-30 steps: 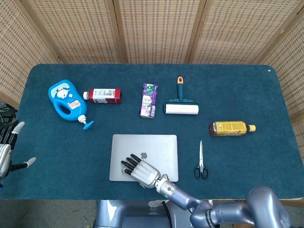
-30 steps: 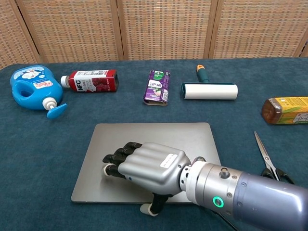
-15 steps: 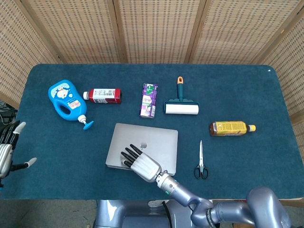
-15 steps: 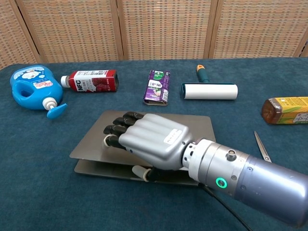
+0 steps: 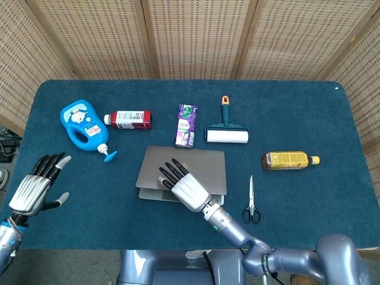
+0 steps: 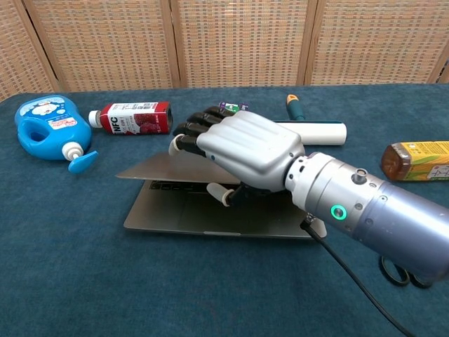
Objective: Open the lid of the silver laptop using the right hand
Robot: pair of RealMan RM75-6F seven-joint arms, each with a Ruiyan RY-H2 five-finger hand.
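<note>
1. Left hand (image 5: 37,187): silver metal back, black fingers spread apart, holding nothing, at the table's left edge, over the blue cloth (image 5: 309,113), a napped, carpet-like cover.
2. Blue jug (image 5: 81,124): glossy plastic, rounded body with a handle loop, lying flat at the far left, blue pump spout toward the near right.
3. Red bottle (image 5: 129,119): plastic, printed label, on its side just right of the jug, white cap toward the jug.
4. Laptop (image 5: 211,164): matte silver metal, flat rectangle with rounded corners, in the middle of the table near the front edge. Long axis left to right; hinge on the far side, opening toward the robot. Lid raised partway, front edge lifted off the base; dark keyboard visible under it in the chest view.
5. Right hand (image 6: 242,144): smooth silver shell, black fingers laid over the lid's top, thumb tucked under the lifted front edge, so gripping the lid; shiny cylindrical wrist with a green light ring behind it.
6. Purple carton (image 5: 186,124): small printed box, lying flat just beyond the laptop's far edge.
7. Lint roller (image 5: 226,134): white paper cylinder lying left to right, teal handle with orange tip pointing away.
8. Scissors (image 5: 250,202): thin steel blades, black loops, right of the laptop, tips pointing away.
9. Amber bottle (image 5: 289,160): clear plastic, yellow label and cap, on its side at the right.
</note>
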